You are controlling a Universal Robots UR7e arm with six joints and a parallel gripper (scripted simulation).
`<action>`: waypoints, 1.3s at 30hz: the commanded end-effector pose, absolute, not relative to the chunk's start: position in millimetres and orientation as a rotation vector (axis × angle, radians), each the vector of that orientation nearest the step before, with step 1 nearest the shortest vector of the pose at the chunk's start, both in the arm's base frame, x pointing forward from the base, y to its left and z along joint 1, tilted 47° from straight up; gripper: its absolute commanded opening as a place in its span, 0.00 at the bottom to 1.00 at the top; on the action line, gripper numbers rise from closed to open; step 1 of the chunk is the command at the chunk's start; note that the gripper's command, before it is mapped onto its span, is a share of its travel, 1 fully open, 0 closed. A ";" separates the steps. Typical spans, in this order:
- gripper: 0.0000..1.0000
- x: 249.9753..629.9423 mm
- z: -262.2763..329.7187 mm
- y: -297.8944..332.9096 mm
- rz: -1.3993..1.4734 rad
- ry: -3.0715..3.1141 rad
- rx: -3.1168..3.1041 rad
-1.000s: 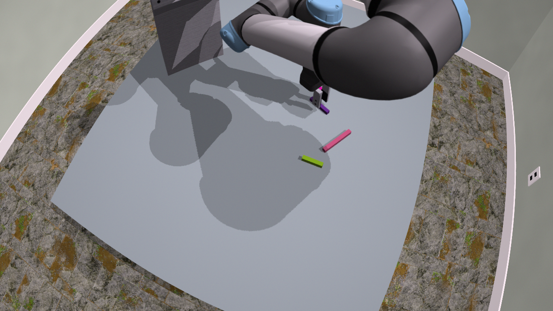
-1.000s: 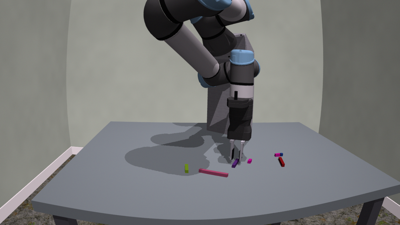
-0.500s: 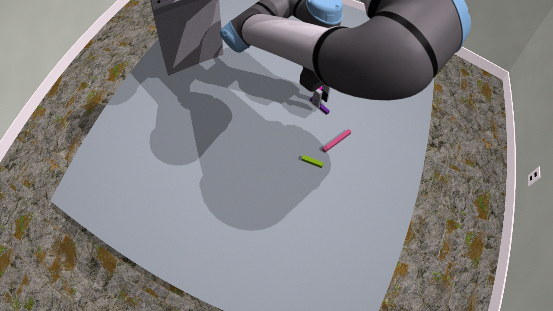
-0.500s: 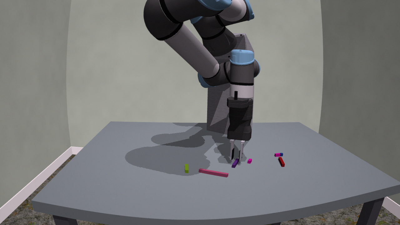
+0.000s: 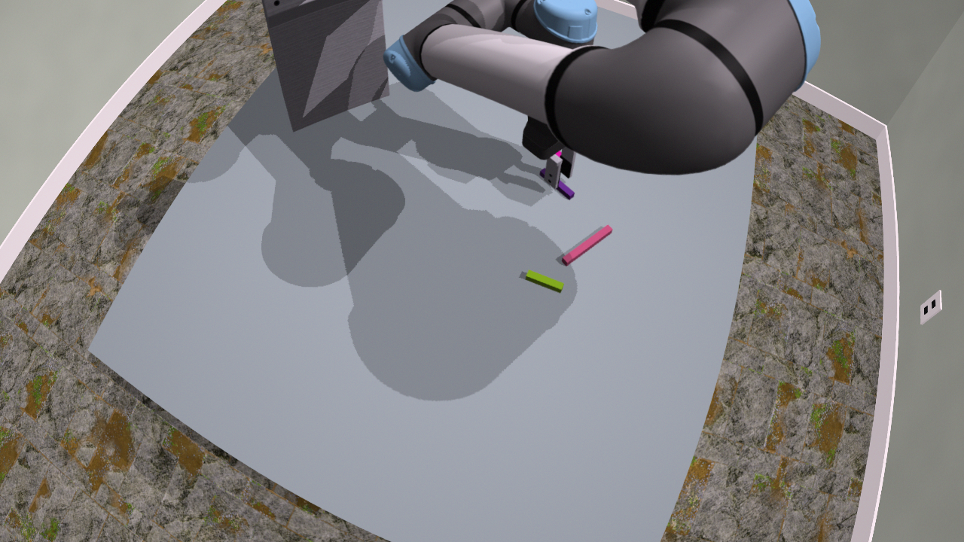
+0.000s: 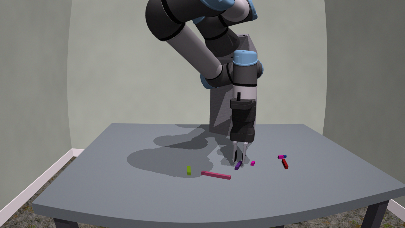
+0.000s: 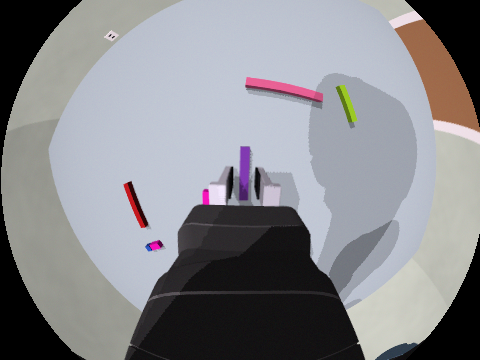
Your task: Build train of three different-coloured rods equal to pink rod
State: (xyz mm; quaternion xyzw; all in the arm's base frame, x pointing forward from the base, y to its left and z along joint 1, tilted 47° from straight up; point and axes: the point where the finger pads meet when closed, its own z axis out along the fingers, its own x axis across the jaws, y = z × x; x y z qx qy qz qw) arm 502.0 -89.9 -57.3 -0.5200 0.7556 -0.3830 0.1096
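Apparently fingers point(image 6: 239, 154) straddle purple rod point(image 6: 238, 165) (untouching).

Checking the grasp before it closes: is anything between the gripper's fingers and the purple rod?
Nothing visible. The open two-finger gripper straddles the flat purple rod, one finger on each side, with only bare gaps between. The short magenta rod lies beside them, outside the fingers and apart from the purple one.

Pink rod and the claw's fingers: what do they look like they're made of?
Pink rod: looks like painted wood or matte plastic; flat even colour, sharp square edges, no shine. Fingers of the claw: pale grey, probably metal or hard plastic, with dark inner pads that may be rubber. The look leaves both open.
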 end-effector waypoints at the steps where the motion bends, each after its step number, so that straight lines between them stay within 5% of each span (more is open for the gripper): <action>1: 0.54 503.4 -57.9 -91.3 -1.128 2.220 -1.526; 39: 0.54 511.9 -68.9 -98.4 -1.127 2.221 -1.527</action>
